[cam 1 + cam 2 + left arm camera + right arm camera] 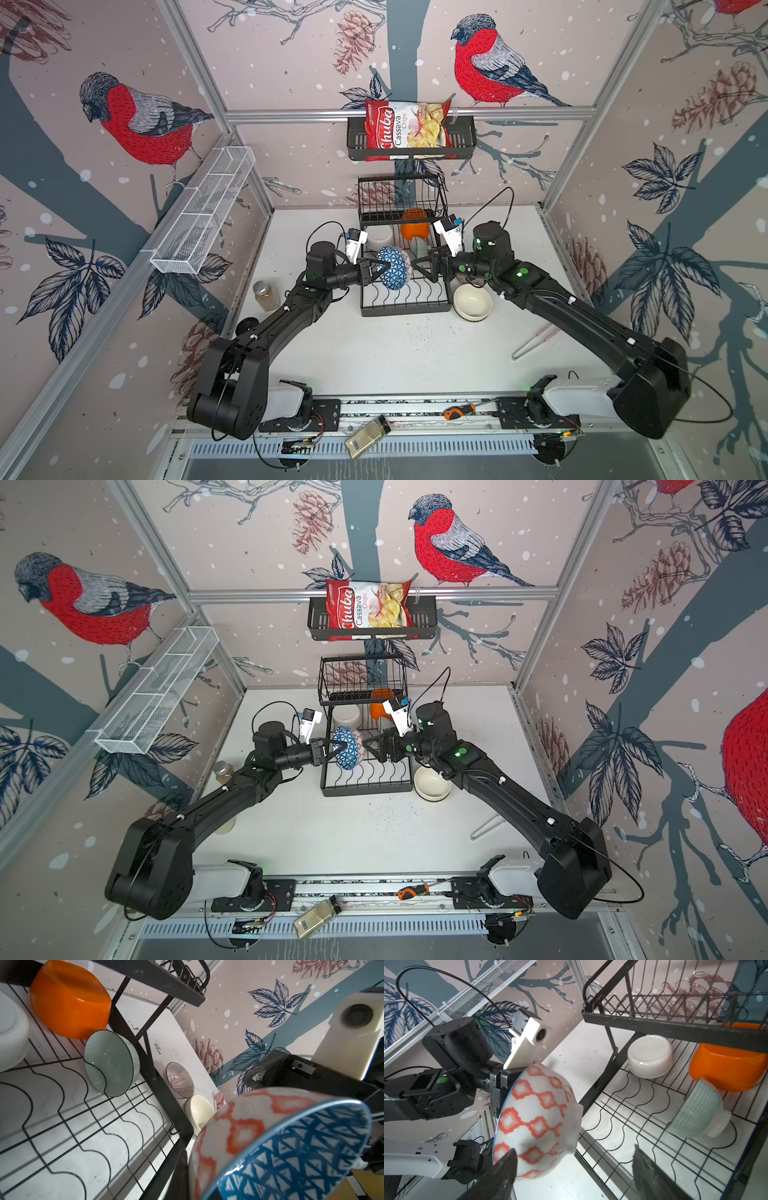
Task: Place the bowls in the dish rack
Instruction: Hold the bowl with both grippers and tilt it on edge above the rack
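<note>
The blue-and-red patterned bowl (397, 270) hangs on its edge above the near-left part of the dish rack (405, 309), blue inside facing the left arm and its foot pointing toward the right arm. It is over the wavy slots but not yet resting in one. It looks like glazed ceramic: stiff, fairly heavy for its size, slick and likely to chip against the wire. The rim wall seems the sound place to take it, one finger inside and one outside. That is how the left gripper (382, 267) has it, pinched tight on the rim. With a hold that far from the bowl's middle it may swing, so it probably needs a slow lowering. The right gripper (422, 266) sits just beside the bowl's foot with its jaws wide apart and nothing in them. Farther back on the lower grid a mint-green bowl (419, 249) leans on edge, with an orange bowl (414, 229) and a white bowl (380, 237) overturned. A cream bowl (472, 302) waits on the table just right of the rack.
</note>
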